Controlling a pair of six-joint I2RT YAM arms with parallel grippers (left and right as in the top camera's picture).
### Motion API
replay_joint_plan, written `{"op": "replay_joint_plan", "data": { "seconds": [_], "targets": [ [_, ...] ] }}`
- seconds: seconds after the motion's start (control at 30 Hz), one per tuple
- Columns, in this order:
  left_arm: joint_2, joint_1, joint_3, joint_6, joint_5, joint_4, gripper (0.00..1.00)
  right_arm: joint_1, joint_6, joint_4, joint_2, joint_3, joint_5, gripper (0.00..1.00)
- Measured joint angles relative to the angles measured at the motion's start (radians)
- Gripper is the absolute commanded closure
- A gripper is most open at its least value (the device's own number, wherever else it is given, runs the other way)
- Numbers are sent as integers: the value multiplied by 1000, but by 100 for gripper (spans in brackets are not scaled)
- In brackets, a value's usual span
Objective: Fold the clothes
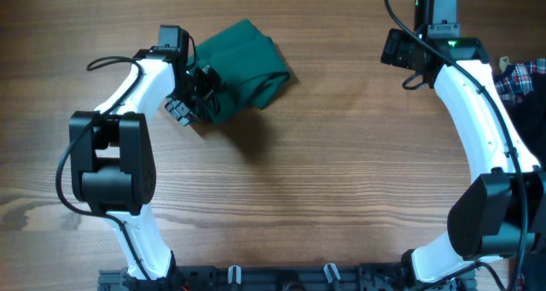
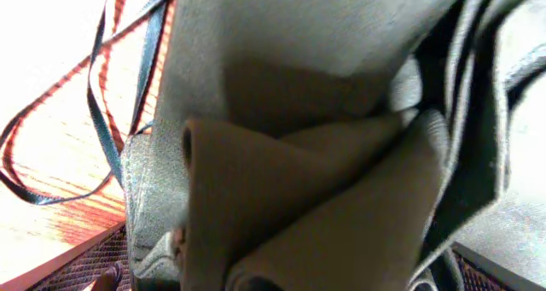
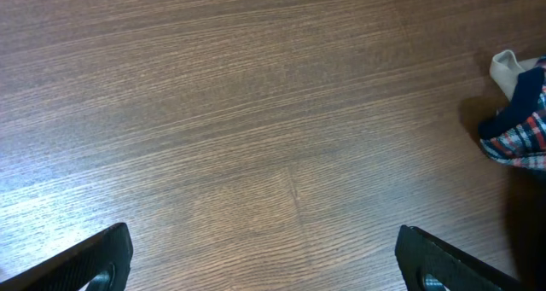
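So the green shirt (image 1: 246, 62) is lying up in the far-left part of the table (image 1: 341, 180), bunched into a loose lump rather than laid flat. You can see a rolled, thick fold along its right edge and a couple of creases across the top. All of it sits on the wood, nothing hanging off.

The left gripper (image 1: 198, 95) is right up against the shirt's left edge, touching it, with the white arm curving back from there toward the near side of the table. From the left wrist camera the fabric fills almost the whole frame, in layered folds with one rounded fold poking toward the lens. The colour looks washed out and greyish in that view. The fingertips (image 2: 102, 272) just peek in at the bottom corners, so the jaws are spread wide with cloth sitting between them. They don't look squeezed down on it.

The right gripper (image 3: 271, 261) is well away from the shirt, off to its right at about the same depth on the table. Its jaws are wide apart too, with nothing but bare wood grain between them.

Farther right again from the shirt, past that right arm at the table's edge, there's a red-blue plaid cloth (image 1: 522, 78). The right wrist camera catches a corner of it too, with a small whitish bit next to it that I can't identify.
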Motion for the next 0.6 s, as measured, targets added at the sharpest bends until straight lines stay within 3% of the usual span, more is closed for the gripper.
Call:
{"op": "replay_joint_plan", "data": {
  "seconds": [0.1, 0.2, 0.3, 0.4, 0.43, 0.6],
  "targets": [
    [-9, -3, -21, -2, 0, 33, 5, 0, 0, 0, 0, 0, 0, 0],
    [-18, -7, -40, -5, 0, 62, 34, 0, 0, 0, 0, 0, 0, 0],
    [-18, -14, -54, -12, 0, 80, 46, 0, 0, 0, 0, 0, 0, 0],
    [-18, -15, -58, -14, 2, 89, 76, 0, 0, 0, 0, 0, 0, 0],
    [-18, -16, -58, -14, 3, 92, 81, 0, 0, 0, 0, 0, 0, 0],
    [-18, -13, -58, -16, 15, 112, 96, 0, 0, 0, 0, 0, 0, 0]
  ]
}}
